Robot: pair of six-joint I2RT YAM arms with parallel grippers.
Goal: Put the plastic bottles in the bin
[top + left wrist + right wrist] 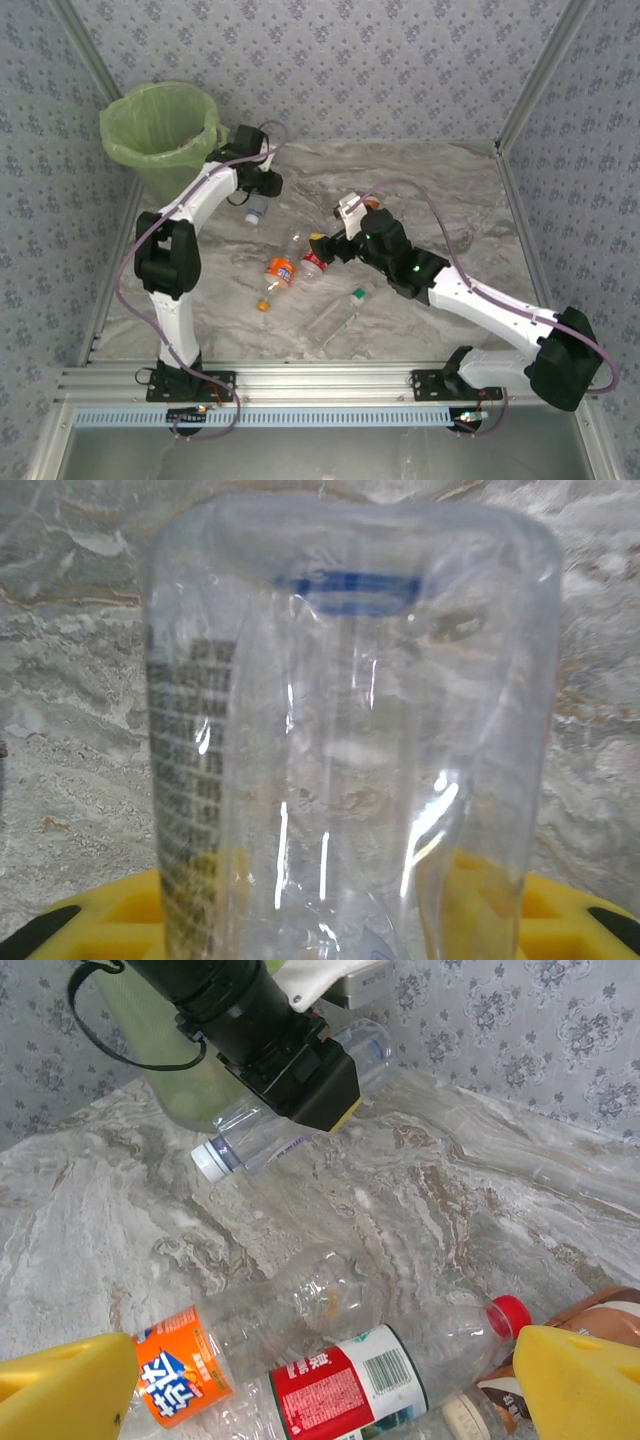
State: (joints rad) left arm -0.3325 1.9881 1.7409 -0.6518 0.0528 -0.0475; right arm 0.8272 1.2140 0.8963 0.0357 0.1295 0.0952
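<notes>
A clear plastic bottle (350,730) with a blue neck ring stands between the yellow fingers (90,925) of my left gripper (330,930), which is shut on its dented body. From above, that gripper (262,188) and the bottle (257,209) sit just right of the light-green bin (160,125). My right gripper (325,250) is open and high over a cluster of bottles. An orange-labelled bottle (175,1375), a red-labelled one (350,1385) with a red cap and a brown-labelled one (600,1310) lie between its fingertips (325,1390).
A clear bottle with a green cap (340,315) lies alone toward the near edge. Patterned walls and metal rails close in the marble table (450,200). The left arm (240,1010) crosses the top of the right wrist view, in front of the bin (125,1015).
</notes>
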